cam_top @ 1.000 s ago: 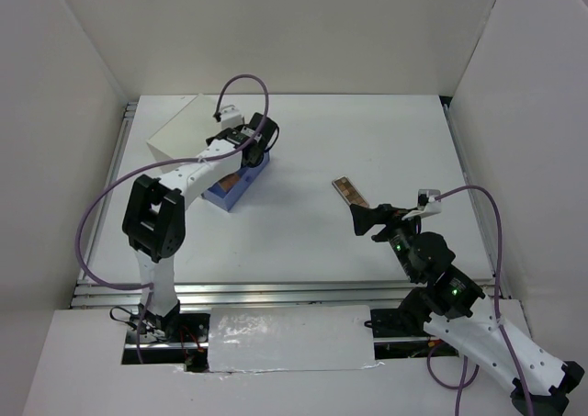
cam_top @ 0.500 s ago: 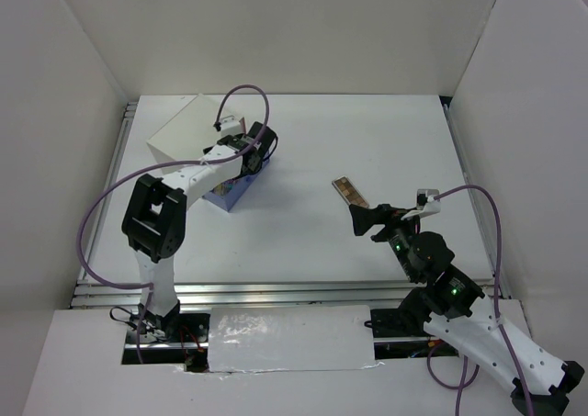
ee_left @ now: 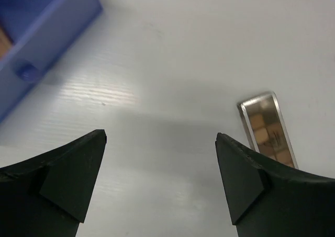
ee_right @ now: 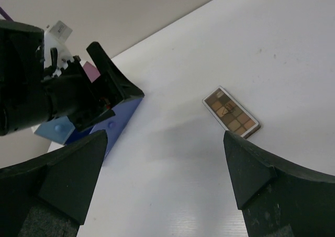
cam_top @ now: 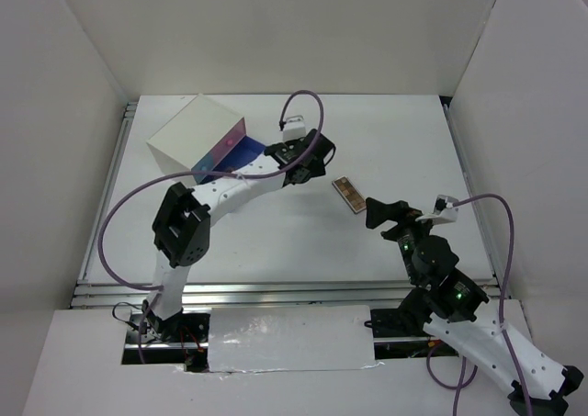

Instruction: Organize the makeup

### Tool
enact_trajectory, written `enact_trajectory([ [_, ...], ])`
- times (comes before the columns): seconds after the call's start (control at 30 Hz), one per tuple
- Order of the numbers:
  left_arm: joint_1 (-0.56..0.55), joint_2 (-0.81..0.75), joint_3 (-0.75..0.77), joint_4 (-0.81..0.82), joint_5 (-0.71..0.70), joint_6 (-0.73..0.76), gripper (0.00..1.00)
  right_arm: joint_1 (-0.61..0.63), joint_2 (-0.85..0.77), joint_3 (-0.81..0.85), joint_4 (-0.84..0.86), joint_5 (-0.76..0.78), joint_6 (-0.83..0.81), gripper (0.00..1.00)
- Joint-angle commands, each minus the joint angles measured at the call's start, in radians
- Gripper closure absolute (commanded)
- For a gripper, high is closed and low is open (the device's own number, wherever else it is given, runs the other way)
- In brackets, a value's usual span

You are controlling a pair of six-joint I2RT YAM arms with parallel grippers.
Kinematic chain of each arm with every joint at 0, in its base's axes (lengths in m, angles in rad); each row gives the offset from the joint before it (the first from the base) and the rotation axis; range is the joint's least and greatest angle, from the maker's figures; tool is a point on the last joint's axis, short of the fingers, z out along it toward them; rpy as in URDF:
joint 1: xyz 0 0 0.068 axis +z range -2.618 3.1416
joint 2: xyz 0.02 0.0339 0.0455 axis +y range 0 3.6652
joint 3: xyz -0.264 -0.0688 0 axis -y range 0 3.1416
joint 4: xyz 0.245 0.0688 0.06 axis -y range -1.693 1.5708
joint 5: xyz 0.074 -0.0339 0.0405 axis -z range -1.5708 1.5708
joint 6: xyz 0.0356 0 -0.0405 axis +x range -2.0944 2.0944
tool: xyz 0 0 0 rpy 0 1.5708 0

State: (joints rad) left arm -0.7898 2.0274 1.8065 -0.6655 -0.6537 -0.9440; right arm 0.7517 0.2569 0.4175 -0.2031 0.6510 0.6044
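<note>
A long eyeshadow palette with brown pans lies flat on the white table between the two arms. It also shows in the left wrist view as the palette and in the right wrist view as the palette. My left gripper hovers just left of it, open and empty. My right gripper sits just to the palette's near right, also open with nothing between its fingers. Another brown makeup item partly shows in the blue drawer.
A white box stands at the back left, its blue drawer pulled out toward the centre. The drawer lies close to the left of my left gripper. White walls close in the table on three sides.
My left arm has swung right, from over the blue drawer to beside the palette, and its jaws have opened wider. The right gripper has shifted slightly right.
</note>
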Motion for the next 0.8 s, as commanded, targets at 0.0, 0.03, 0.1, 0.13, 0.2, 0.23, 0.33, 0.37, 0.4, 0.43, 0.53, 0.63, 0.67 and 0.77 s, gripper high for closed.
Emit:
enact_trajectory([
  [0.0, -0.017, 0.051, 0.030, 0.030, 0.113, -0.024, 0.01, -0.008, 0.008, 0.006, -0.039, 0.099, 0.052, 0.00],
  [0.03, -0.031, 0.060, 0.037, 0.040, 0.130, -0.036, 0.01, -0.008, -0.001, 0.001, -0.029, 0.096, 0.055, 0.00],
  [0.1, -0.046, 0.085, 0.080, 0.047, 0.175, -0.080, 0.00, -0.009, -0.011, -0.002, -0.025, 0.099, 0.063, 0.00],
  [0.13, -0.060, 0.123, 0.100, 0.049, 0.192, -0.094, 0.01, -0.009, -0.022, -0.002, -0.032, 0.110, 0.067, 0.00],
  [0.2, -0.074, 0.204, 0.189, 0.037, 0.233, -0.139, 0.01, -0.008, -0.031, -0.002, -0.038, 0.116, 0.066, 0.00],
  [0.23, -0.084, 0.233, 0.262, 0.029, 0.244, -0.151, 0.01, -0.009, -0.042, 0.001, -0.050, 0.121, 0.067, 0.00],
  [0.33, -0.094, 0.356, 0.355, 0.030, 0.313, -0.183, 0.01, -0.012, -0.062, 0.006, -0.073, 0.130, 0.069, 0.00],
  [0.37, -0.094, 0.381, 0.394, 0.033, 0.324, -0.196, 0.01, -0.014, -0.067, 0.004, -0.079, 0.139, 0.067, 0.00],
  [0.4, -0.094, 0.416, 0.404, 0.047, 0.336, -0.209, 0.00, -0.012, -0.070, 0.004, -0.082, 0.141, 0.067, 0.00],
  [0.43, -0.094, 0.428, 0.406, 0.076, 0.351, -0.222, 0.01, -0.011, -0.079, 0.004, -0.084, 0.139, 0.066, 0.00],
  [0.53, -0.103, 0.456, 0.407, 0.106, 0.332, -0.243, 0.01, -0.015, -0.084, 0.004, -0.079, 0.130, 0.052, 0.00],
  [0.63, -0.114, 0.499, 0.474, 0.037, 0.279, -0.263, 0.01, -0.014, -0.087, 0.007, -0.079, 0.124, 0.046, 0.00],
  [0.67, -0.115, 0.514, 0.499, 0.009, 0.270, -0.265, 0.00, -0.014, -0.090, 0.006, -0.078, 0.116, 0.046, 0.00],
  [0.77, -0.115, 0.574, 0.554, -0.054, 0.240, -0.263, 0.01, -0.012, -0.116, -0.005, -0.070, 0.102, 0.049, 0.00],
])
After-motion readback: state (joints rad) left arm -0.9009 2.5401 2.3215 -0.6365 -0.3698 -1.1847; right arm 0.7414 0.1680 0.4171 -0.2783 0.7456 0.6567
